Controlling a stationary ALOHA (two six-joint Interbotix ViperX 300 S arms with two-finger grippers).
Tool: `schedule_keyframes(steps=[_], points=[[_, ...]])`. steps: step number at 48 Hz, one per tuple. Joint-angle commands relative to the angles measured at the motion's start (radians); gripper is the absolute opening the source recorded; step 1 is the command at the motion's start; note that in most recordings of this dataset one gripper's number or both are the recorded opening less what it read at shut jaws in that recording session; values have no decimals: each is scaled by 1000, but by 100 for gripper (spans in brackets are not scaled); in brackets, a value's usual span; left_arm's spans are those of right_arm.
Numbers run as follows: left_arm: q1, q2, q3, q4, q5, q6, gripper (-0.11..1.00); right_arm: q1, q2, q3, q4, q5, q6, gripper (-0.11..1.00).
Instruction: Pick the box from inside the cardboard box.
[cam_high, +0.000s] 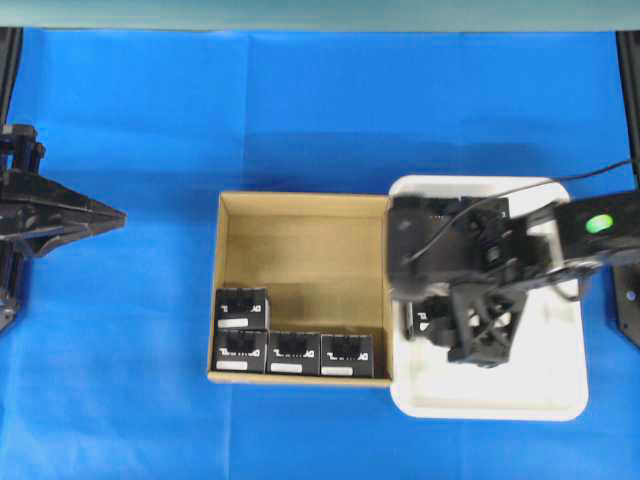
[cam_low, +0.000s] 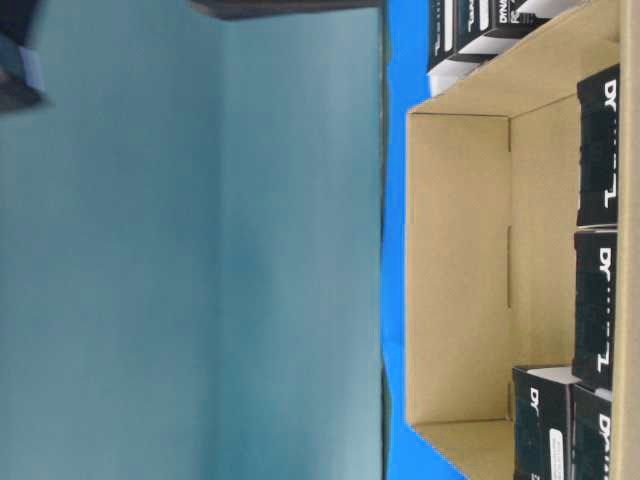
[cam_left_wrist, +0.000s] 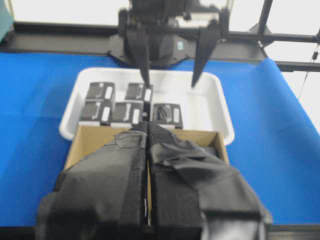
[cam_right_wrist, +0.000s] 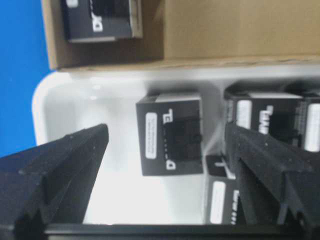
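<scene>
The brown cardboard box (cam_high: 300, 240) sits mid-table with several black boxes (cam_high: 294, 353) along its near wall and left corner. Its pale inside wall (cam_low: 460, 270) also shows in the table-level view, with black boxes (cam_low: 598, 150) along one side. My right gripper (cam_high: 435, 315) hangs open over the white tray; in the right wrist view its gripper (cam_right_wrist: 166, 135) straddles a black box (cam_right_wrist: 170, 132) lying on the tray floor, and neither finger touches it. My left gripper (cam_high: 115, 215) is shut and empty at the far left, and its gripper (cam_left_wrist: 147, 130) points toward the carton.
The white tray (cam_high: 500, 390) stands against the carton's right wall and holds several more black boxes (cam_left_wrist: 100, 102) in its far-left part. Blue cloth (cam_high: 300, 100) covers the table. The right arm's cable (cam_high: 560, 180) runs over the tray's back edge.
</scene>
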Motion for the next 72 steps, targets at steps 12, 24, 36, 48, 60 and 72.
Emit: schedule_keyframes(steps=[12,24,36,48,60,72], points=[[-2,8,-29,2,-9,0,-5,-12,-190,46,5,-17,2,96],[-2,8,-29,3,-9,0,-5,-12,-327,138,3,-63,2,96],[-2,8,-29,2,-5,0,-5,-11,-483,216,3,-135,2,96],[-2,8,-29,2,-3,0,-5,-12,-607,299,3,-235,3,96],[-2,8,-29,2,-2,2,-5,-11,-675,342,5,-288,2,96],[0,9,-29,2,-2,2,-5,-11,-704,364,3,-290,2,96]])
